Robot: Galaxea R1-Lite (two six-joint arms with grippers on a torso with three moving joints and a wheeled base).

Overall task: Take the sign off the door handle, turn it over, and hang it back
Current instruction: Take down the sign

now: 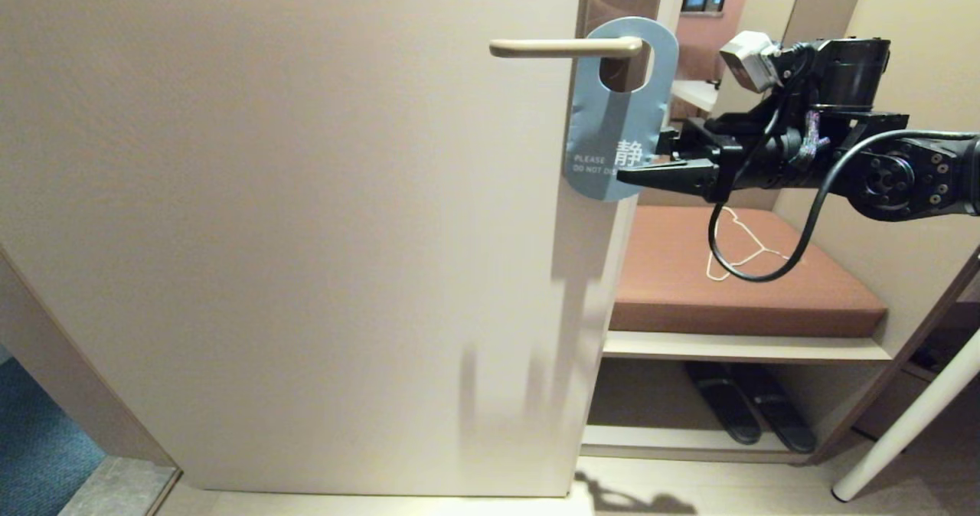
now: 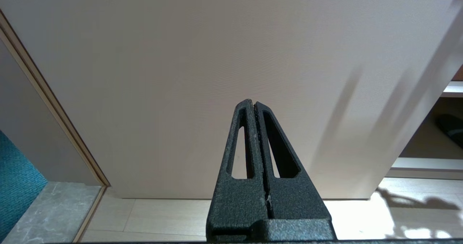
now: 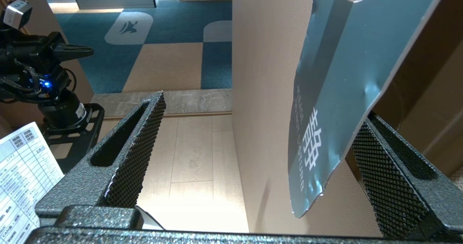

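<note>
The blue sign (image 1: 612, 129) hangs by its oval hole on the beige door handle (image 1: 559, 47), its "DO NOT DISTURB" face outward. My right gripper (image 1: 643, 162) reaches in from the right at the sign's lower end and is open. In the right wrist view the sign (image 3: 343, 74) hangs between the jaws of the right gripper (image 3: 266, 106), close to one textured finger (image 3: 383, 164) and far from the other. My left gripper (image 2: 253, 102) is shut on nothing, low down and pointing at the door's lower part.
The beige door (image 1: 306, 233) fills the left and middle. Right of its edge a brown cushioned bench (image 1: 689, 302) carries a thin white wire hanger (image 1: 739, 252), with dark slippers (image 1: 750, 409) on the shelf below. A white pole (image 1: 911, 424) slants at lower right.
</note>
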